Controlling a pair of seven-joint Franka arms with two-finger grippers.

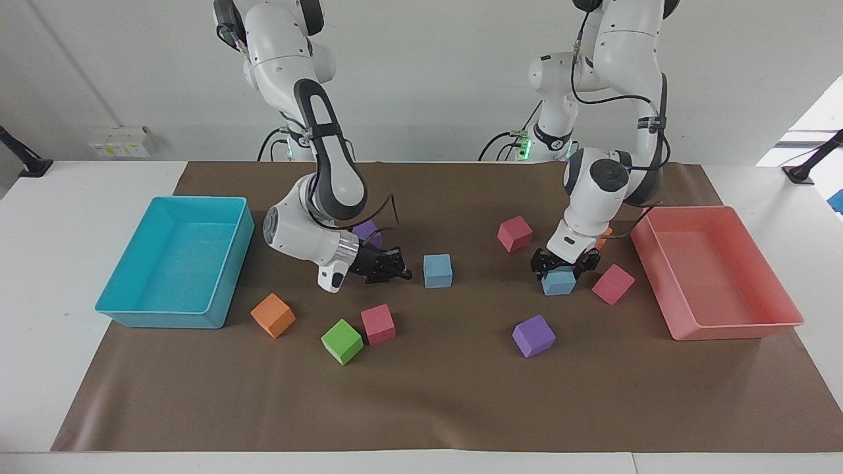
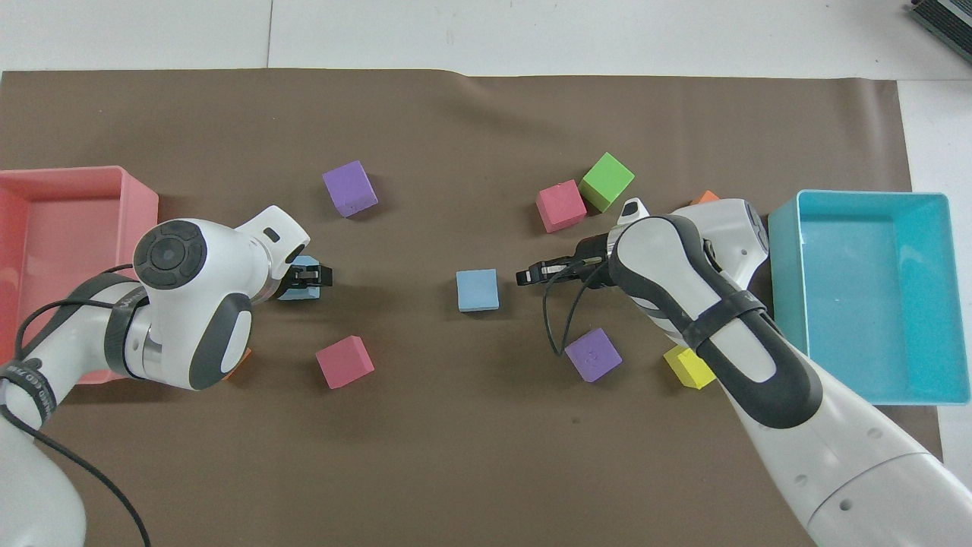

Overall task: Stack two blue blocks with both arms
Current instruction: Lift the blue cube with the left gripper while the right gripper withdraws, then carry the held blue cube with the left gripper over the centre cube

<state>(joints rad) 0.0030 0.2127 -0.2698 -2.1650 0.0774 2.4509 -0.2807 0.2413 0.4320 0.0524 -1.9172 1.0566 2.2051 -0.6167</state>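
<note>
One blue block point(image 1: 437, 270) point(image 2: 478, 289) sits in the middle of the brown mat. My right gripper point(image 1: 403, 272) point(image 2: 524, 275) hangs low beside it, on the side of the right arm's end. It is shut and holds nothing, with its tips pointing at the block across a small gap. The other blue block point(image 1: 558, 283) point(image 2: 292, 292) rests on the mat near the pink tray. My left gripper point(image 1: 564, 262) point(image 2: 307, 275) is down over it, open, one finger on each side of the block's top.
A pink tray point(image 1: 731, 326) stands at the left arm's end and a turquoise tray point(image 1: 132, 309) at the right arm's end. Pink cubes point(image 1: 514, 234) point(image 1: 613, 284) point(image 1: 378, 324), purple cubes point(image 1: 533, 335) point(image 1: 366, 230), a green cube point(image 1: 342, 341), two orange cubes point(image 1: 272, 315) and a yellow cube point(image 2: 688, 366) lie scattered.
</note>
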